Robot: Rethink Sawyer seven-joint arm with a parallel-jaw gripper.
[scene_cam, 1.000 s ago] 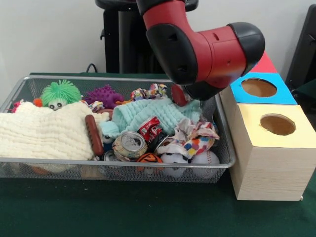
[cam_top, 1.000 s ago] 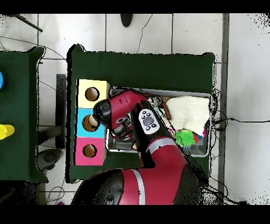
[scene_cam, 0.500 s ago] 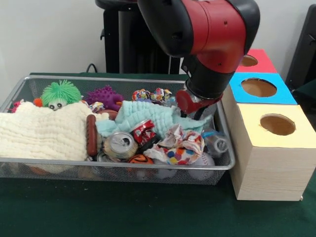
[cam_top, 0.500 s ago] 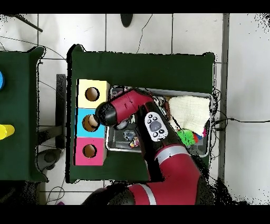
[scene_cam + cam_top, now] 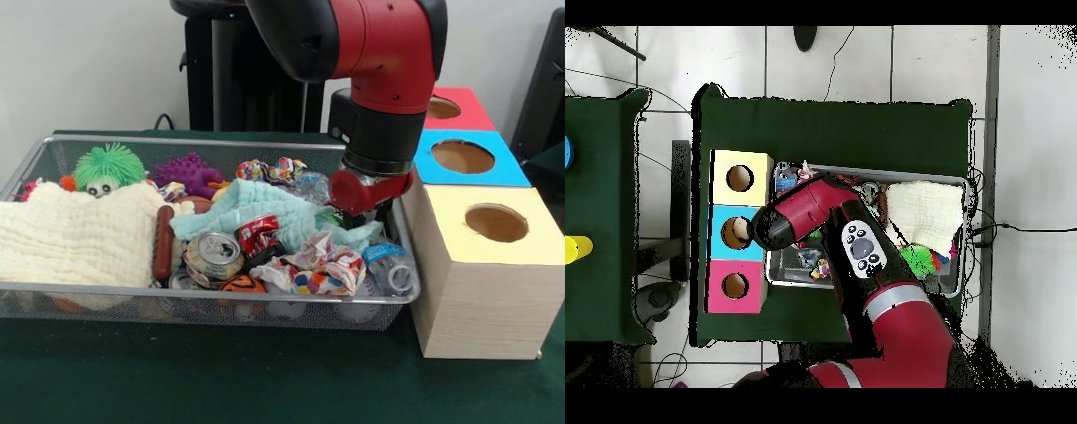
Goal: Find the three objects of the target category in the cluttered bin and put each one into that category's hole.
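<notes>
A wire mesh bin (image 5: 221,292) holds mixed clutter. In it lie a crushed silver can (image 5: 214,256), a crushed red can (image 5: 259,236), a crumpled coloured paper wad (image 5: 320,270) and a clear plastic bottle (image 5: 393,266). There is also a teal cloth (image 5: 265,205) and a toy hot dog (image 5: 162,241). My gripper (image 5: 364,210) hangs upright at the bin's right end, low over the teal cloth; its tips are lost in the clutter. From above, the arm (image 5: 810,208) covers that end of the bin.
Three boxes with round holes stand beside the bin: yellow (image 5: 496,222), blue (image 5: 463,156) and red (image 5: 446,108). A cream cloth (image 5: 71,237), a green spiky toy (image 5: 108,165) and a purple spiky toy (image 5: 185,170) fill the bin's left part.
The wrist has swung from lying across the bin to upright at the bin's right end. The clutter shifted, and a plastic bottle now shows at the front right corner.
</notes>
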